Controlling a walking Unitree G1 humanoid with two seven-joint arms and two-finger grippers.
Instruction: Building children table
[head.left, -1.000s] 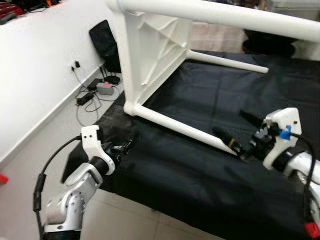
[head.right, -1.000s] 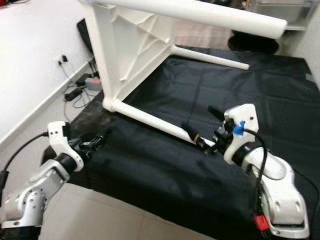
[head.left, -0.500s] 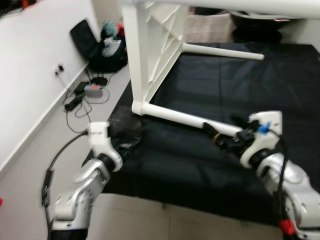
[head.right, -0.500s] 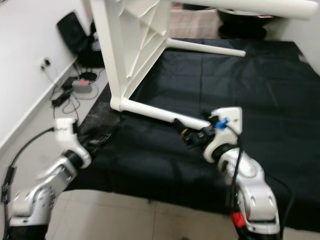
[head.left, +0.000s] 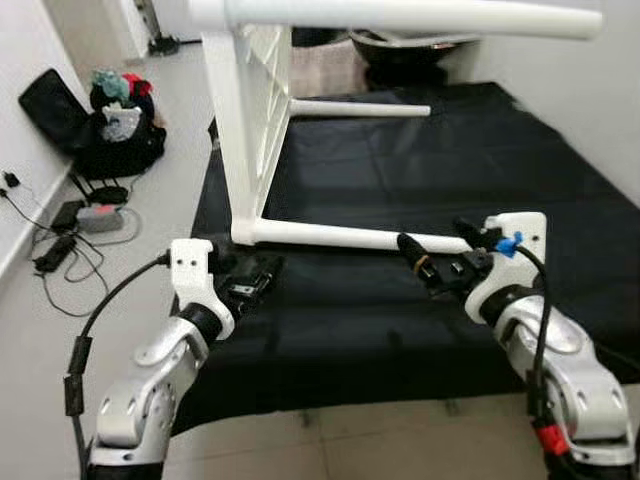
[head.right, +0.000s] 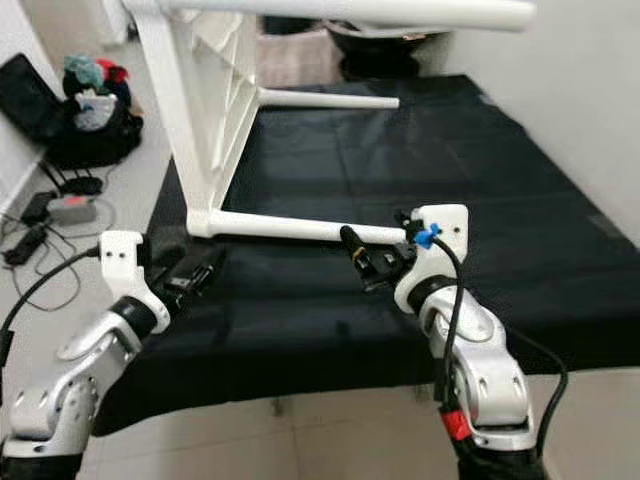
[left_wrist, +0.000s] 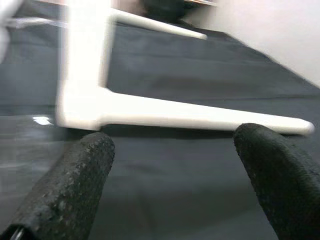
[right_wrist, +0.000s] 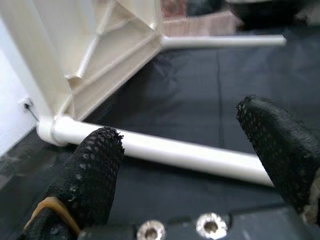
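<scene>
While the white children table (head.left: 255, 120) lies tipped on its side on the black cloth (head.left: 470, 160), its top stands on edge at the left and its legs run out to the right. One lower leg (head.left: 340, 237) rests along the cloth in the near part of the scene. A second lower leg (head.left: 360, 108) lies on the cloth farther back. One upper leg (head.left: 400, 17) projects across the top of the scene, clear of the cloth.

Right gripper (head.left: 440, 262): positioned at the free end of the near lower leg. Its black fingers (right_wrist: 95, 170) are spread wide, both on the near side of the leg, and they grip nothing. In the right wrist view the leg passes across the gap between the fingers, apart from both.

Left gripper (head.left: 255, 280): positioned low over the near left edge of the cloth, just in front of the corner where the table top meets the near leg. Its fingers (left_wrist: 75, 185) are also spread apart and empty. In the left wrist view the leg lies beyond the fingertips, not touching them.

A black bag (head.left: 110, 130), a power strip (head.left: 100, 217) and cables (head.left: 50, 255) lie on the tiled floor (head.left: 30, 330) at the far left, beside the white wall (head.left: 20, 60).
</scene>
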